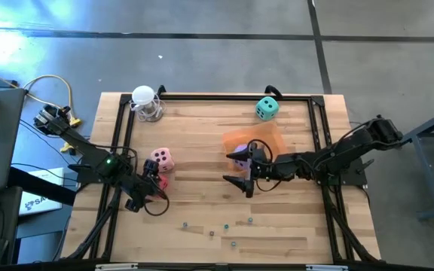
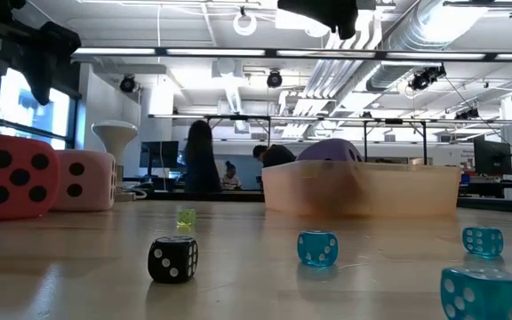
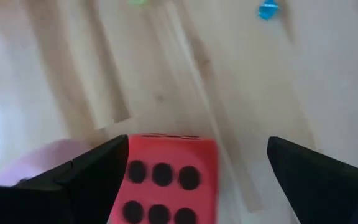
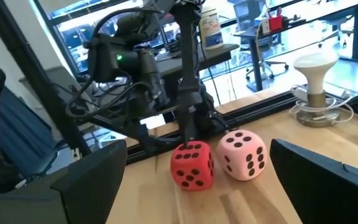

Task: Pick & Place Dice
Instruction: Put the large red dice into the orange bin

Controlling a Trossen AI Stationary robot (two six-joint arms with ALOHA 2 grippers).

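Observation:
The red die (image 1: 162,181) sits on the table just in front of the pink die (image 1: 162,159). My left gripper (image 1: 155,188) is open and well above the red die (image 3: 166,180). The purple die (image 1: 239,156) lies in the translucent orange tray (image 1: 266,139). My right gripper (image 1: 241,172) is open beside that tray and points toward the table's left side. The teal die (image 1: 267,108) stands alone near the far edge. In the right wrist view the red die (image 4: 192,165) and pink die (image 4: 244,154) stand side by side. My left gripper has both fingers higher than the top of the red die (image 3: 132,186). The die rests on the table.
Several tiny dice lie on the near part of the table: black (image 2: 172,260), blue (image 2: 316,248) and green (image 2: 185,216). A white mushroom-shaped lamp (image 1: 145,100) stands at the far left corner. A black frame (image 1: 217,96) borders the table. People show in the room behind.

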